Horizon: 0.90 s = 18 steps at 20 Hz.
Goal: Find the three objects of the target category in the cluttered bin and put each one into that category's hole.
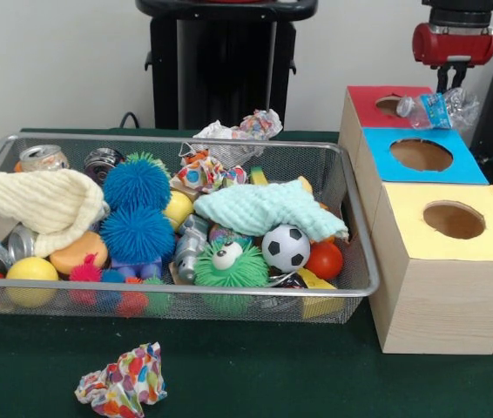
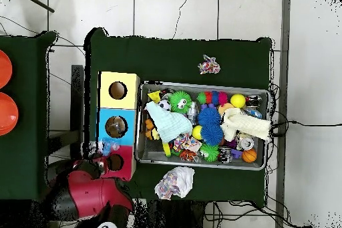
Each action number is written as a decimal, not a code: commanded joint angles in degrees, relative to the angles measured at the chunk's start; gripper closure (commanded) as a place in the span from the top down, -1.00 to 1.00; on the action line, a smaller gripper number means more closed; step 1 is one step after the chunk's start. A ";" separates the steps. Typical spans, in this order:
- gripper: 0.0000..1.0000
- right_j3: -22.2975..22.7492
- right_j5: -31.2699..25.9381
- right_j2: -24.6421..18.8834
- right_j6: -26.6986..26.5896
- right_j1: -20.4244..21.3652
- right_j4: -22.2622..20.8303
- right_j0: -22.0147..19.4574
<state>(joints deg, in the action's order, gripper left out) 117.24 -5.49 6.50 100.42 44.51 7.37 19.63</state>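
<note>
At the upper right of the front view, the red and black arm comes down over the red-topped box (image 1: 370, 103), and its gripper (image 1: 449, 84) pinches a crushed clear bottle (image 1: 438, 109) with blue markings. The fingers are closed on the bottle's upper side. The bottle lies tilted across the box's right edge, its cap end beside the round hole (image 1: 389, 105) and its body hanging past the edge toward the right. It has not dropped in.

In front of that box stand the blue-topped box (image 1: 455, 165) and then the yellow-topped box (image 1: 490, 235), touching in a row along the right side of the frame.

Filling the left and centre of the front view, the wire mesh bin (image 1: 185, 300) holds a heap of clutter: two blue spiky balls (image 1: 138, 209), a green one with an eye (image 1: 229, 266), a small soccer ball (image 1: 286, 248), a pale green cloth (image 1: 264, 209), a cream knitted cloth (image 1: 42, 200), cans at the left end. At the bin's far left edge, a clear item with blue shows, too hidden to name.

On the green table (image 1: 316, 374), a wad of patterned paper (image 1: 123, 381) lies at the lower left, apart from the bin.

In the overhead view the arm (image 2: 87, 195) sits at the lower left, reaching to the red-topped box.
</note>
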 commanded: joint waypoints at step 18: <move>-1.00 -3.13 -4.01 -3.03 5.68 -0.47 -3.13 -2.73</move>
<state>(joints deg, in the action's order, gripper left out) 117.23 -5.49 6.46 100.42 44.50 5.91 18.44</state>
